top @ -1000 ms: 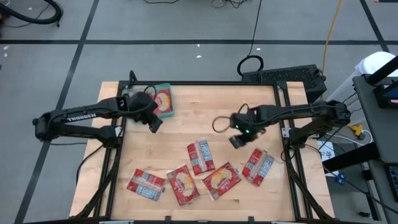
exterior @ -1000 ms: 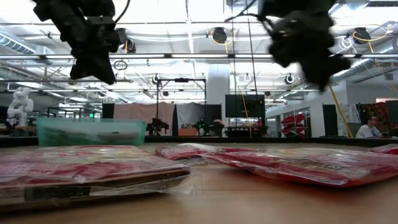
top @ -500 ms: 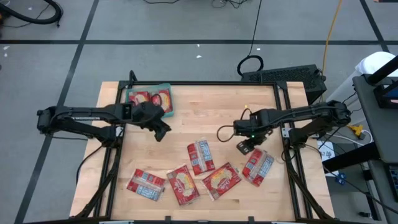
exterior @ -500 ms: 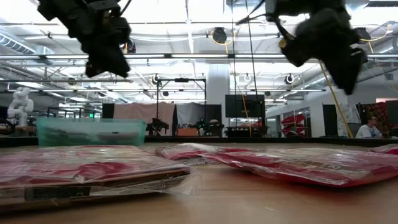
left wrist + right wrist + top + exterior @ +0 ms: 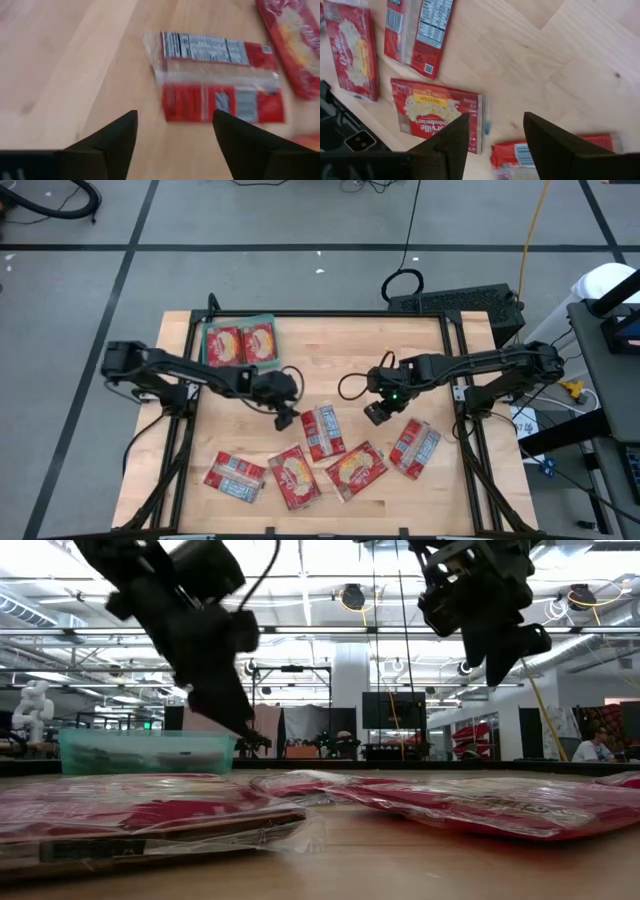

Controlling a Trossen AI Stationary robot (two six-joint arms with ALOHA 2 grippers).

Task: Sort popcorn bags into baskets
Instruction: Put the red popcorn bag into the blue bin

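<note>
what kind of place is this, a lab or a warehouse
Most likely a robotics lab in a large open hall. A wooden table on a black frame stands on grey concrete, a white humanoid robot stands far behind, and exposed ceiling ducts run overhead.

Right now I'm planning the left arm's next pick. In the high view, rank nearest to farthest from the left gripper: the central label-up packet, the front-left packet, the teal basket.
From the left gripper:
1. Central label-up packet, right beside it.
2. Front-left packet, near the table's front-left.
3. Teal basket, at the back-left corner.
</note>
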